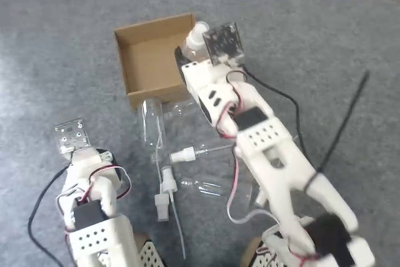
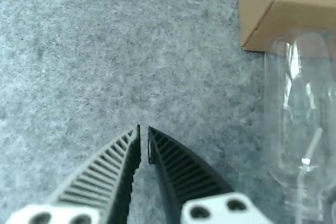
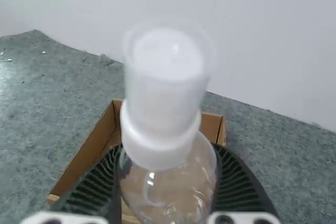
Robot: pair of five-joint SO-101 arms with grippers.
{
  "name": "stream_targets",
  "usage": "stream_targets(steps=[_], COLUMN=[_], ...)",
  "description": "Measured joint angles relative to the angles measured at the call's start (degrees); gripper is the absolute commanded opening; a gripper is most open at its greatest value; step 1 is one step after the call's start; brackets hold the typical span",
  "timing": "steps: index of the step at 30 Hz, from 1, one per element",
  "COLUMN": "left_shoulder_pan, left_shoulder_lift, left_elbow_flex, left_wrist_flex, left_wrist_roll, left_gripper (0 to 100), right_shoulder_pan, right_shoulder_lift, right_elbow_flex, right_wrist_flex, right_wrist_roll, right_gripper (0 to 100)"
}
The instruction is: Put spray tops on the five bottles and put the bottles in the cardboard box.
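My right gripper (image 1: pixel 192 54) is shut on a clear bottle (image 3: pixel 168 187) that carries a white spray top (image 3: pixel 164 90), and holds it upright at the cardboard box's (image 1: pixel 153 60) right edge. The box (image 3: pixel 100 137) lies below and behind the held bottle. My left gripper (image 2: pixel 143 132) is shut with nothing in it, low over the carpet near the front left (image 1: pixel 104 156). A bare clear bottle (image 2: pixel 302 108) lies to its side, just in front of the box corner (image 2: pixel 273 9). Loose spray tops (image 1: pixel 184 154) (image 1: pixel 166 184) lie in the middle.
More clear bottles lie on the grey carpet: one in front of the box (image 1: pixel 152 122), one partly under the right arm (image 1: pixel 180 109), one nearer the front (image 1: pixel 209 187). A third spray top (image 1: pixel 162 206) lies near the left arm. Black cables run at right.
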Motion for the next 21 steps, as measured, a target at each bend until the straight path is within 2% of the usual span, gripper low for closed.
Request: stream_targets(steps=[5,11,21], left_shoulder_pan=[0.0,0.0,0.0], left_shoulder_lift=[0.0,0.0,0.0], left_elbow_flex=[0.0,0.0,0.0], left_wrist_flex=[0.0,0.0,0.0], left_wrist_roll=[0.0,0.0,0.0], left_gripper=[2,2,2], right_shoulder_pan=[0.0,0.3,2.9], right_shoulder_lift=[10.7,21.8,28.1], right_elbow_flex=[-7.5,-13.8,-15.7], right_wrist_flex=[-0.3,-5.8,-6.2], right_wrist_roll=[0.0,-0.2,-0.4], right_gripper=[7.6,7.6,7.6])
